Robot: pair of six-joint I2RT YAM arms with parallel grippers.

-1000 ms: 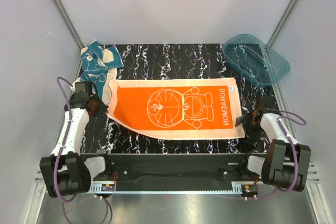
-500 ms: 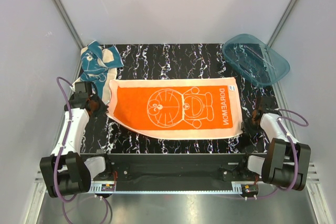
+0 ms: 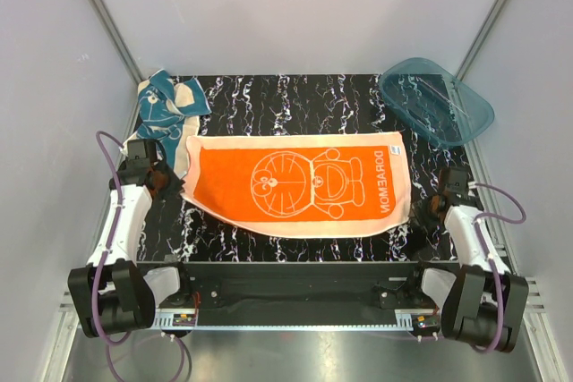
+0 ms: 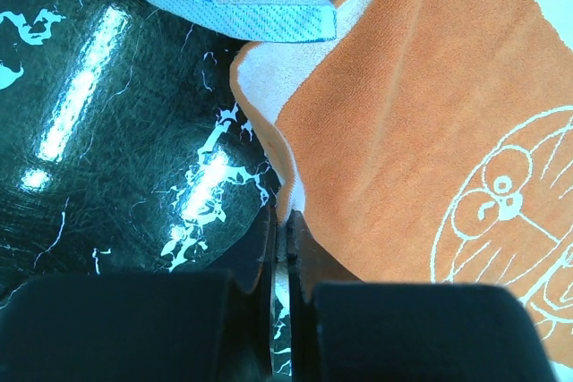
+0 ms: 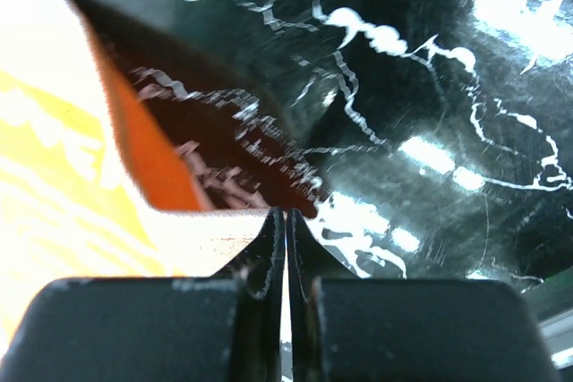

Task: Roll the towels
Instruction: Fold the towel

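The orange towel is lying spread flat, print up, across the middle of the table. Its long side is running left to right, which is giving each arm an end to work from. The left gripper is sitting at the towel's left end, its fingers pressed together on the cream border where that edge is buckling up off the table. The right gripper is sitting at the near right corner with its fingers likewise closed. The border there is running into the tips and the corner is hanging slightly above the table, so I am judging it pinched rather than merely touched. Holding both ends is probably serving to draw the cloth straight and taut before a roll is started; nothing is rolled yet. The teal towel is lying bunched at the far left corner, just beside the orange one, apparently waiting its turn. The tub is sitting at the far right corner, apart from both grippers.
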